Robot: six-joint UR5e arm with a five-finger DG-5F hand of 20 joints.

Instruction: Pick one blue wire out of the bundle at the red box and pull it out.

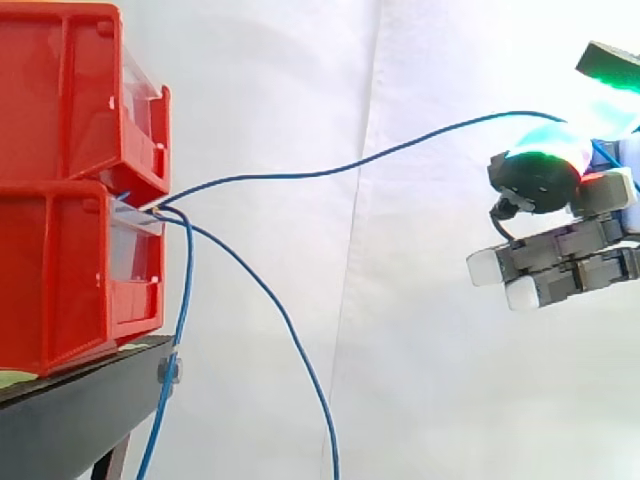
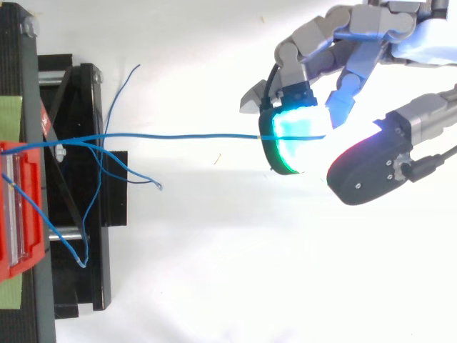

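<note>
One wire [image 2: 186, 136] is held pinched between the curled fingers [image 2: 293, 139] of the hand [image 2: 357, 32], well right of the bins [image 1: 60, 200] (pads glowing green and red). It is stretched from the gap between the stacked bins across to the hand, and loose wires [image 1: 270, 300] are seen dangling beside the stand [image 1: 70, 420].

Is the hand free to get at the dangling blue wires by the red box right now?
Probably not: the hand is shut on the taut blue wire, far from the dangling wires.

Blue wire [image 1: 320, 173] w/in robot hand [image 1: 545, 172]
</note>
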